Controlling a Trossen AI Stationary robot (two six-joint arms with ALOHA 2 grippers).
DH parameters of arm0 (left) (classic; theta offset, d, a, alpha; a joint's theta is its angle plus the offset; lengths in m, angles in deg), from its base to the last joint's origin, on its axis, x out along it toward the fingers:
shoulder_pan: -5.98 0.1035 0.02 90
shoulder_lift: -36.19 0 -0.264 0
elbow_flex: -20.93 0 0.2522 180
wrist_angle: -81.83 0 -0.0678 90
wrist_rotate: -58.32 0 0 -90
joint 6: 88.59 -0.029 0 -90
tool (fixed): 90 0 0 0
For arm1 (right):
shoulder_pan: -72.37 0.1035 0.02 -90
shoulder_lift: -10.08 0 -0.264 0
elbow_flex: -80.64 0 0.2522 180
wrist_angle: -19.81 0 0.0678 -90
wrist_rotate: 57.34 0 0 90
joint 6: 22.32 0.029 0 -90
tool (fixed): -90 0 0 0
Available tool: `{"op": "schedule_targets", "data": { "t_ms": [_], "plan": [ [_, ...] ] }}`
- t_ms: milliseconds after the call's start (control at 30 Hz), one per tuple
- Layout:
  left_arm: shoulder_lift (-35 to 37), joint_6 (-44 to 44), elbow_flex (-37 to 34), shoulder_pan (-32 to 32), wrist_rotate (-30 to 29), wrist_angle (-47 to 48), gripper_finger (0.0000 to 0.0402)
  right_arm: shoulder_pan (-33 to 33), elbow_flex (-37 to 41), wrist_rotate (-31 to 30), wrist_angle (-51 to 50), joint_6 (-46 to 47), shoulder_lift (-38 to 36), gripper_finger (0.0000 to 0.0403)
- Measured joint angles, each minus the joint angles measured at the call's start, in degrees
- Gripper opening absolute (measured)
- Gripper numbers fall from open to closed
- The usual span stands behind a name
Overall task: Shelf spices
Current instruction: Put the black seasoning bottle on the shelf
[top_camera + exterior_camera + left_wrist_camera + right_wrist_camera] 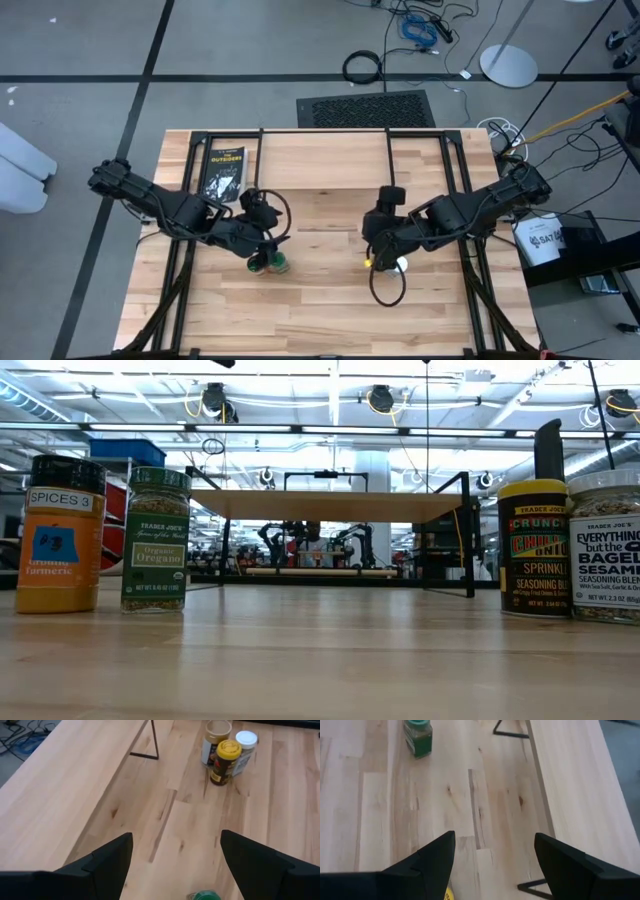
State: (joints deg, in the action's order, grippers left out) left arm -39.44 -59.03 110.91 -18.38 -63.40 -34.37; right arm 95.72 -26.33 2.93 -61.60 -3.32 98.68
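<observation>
No small cylindrical spice jars (155, 540) are yet placed on the light-wood rack (330, 505) at twelve o'clock; both grippers (175, 865) (492, 865) are held spread, empty.

Green-lidded jar (205, 896) cut by frame edge, white-lidded jar (605, 546) cropped at side

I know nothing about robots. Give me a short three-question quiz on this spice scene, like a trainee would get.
1. True or false: a spice jar already stands on the shelf.
2. Which lid does the oregano jar have? A green, B white, C tan.
3. Fill in: the left end effector and the right end effector both hold ____.
Key: 1 false; 2 A; 3 nothing.
</observation>
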Motion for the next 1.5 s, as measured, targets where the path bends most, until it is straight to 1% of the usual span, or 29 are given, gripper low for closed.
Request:
{"op": "schedule_targets", "data": {
  "t_ms": [133,267,400,533,667,800,933,1000,1133,1200,1367,1500],
  "plan": [
    [0.0,0.3,-0.6,0.0,-0.1,0.0,0.0311,-0.9,0.0,-0.5,1.1,-2.7,0.0,0.0260],
    [0.0,2.6,-0.6,0.0,0.0,0.0,0.0311,-2.5,0.0,-0.3,3.7,-5.5,0.0,0.0260],
    [0.0,1.8,-0.6,0.0,0.1,0.0,0.0311,-3.9,0.0,-0.3,5.6,-8.8,0.0,0.0260],
    [0.0,0.7,-0.6,0.0,2.8,0.2,0.0311,-5.3,0.0,0.1,6.2,-10.9,0.0,0.0260],
    [0.0,-2.0,-0.6,0.0,3.3,0.2,0.0311,-6.2,0.0,0.0,6.2,-10.2,0.0,0.0260],
    [0.0,-2.9,-0.4,0.0,3.6,0.6,0.0311,-6.2,0.0,0.0,6.2,-6.8,0.0,0.0260],
    [0.0,-3.0,-0.4,-0.2,7.2,0.7,0.0311,-5.3,0.0,0.0,6.2,-3.2,0.0,0.0260],
    [0.1,-2.9,-0.1,-0.2,8.7,2.6,0.0311,-4.7,0.0,0.0,6.2,-2.8,0.0,0.0260],
    [0.2,-2.7,0.1,-0.2,9.3,5.7,0.0311,-3.8,0.0,-0.2,6.1,-3.2,0.0,0.0260],
    [0.2,-0.8,0.1,-0.2,9.1,7.1,0.0311,-3.7,0.0,-0.4,5.9,-3.4,0.0,0.0260],
    [0.2,8.0,0.1,-0.7,9.3,12.4,0.0311,-3.8,0.0,-0.6,4.1,-5.3,0.0,0.0260],
    [0.2,13.5,0.1,-2.1,12.3,16.6,0.0311,-4.7,0.0,-0.6,3.4,-9.6,0.0,0.0260]
  ]
}}
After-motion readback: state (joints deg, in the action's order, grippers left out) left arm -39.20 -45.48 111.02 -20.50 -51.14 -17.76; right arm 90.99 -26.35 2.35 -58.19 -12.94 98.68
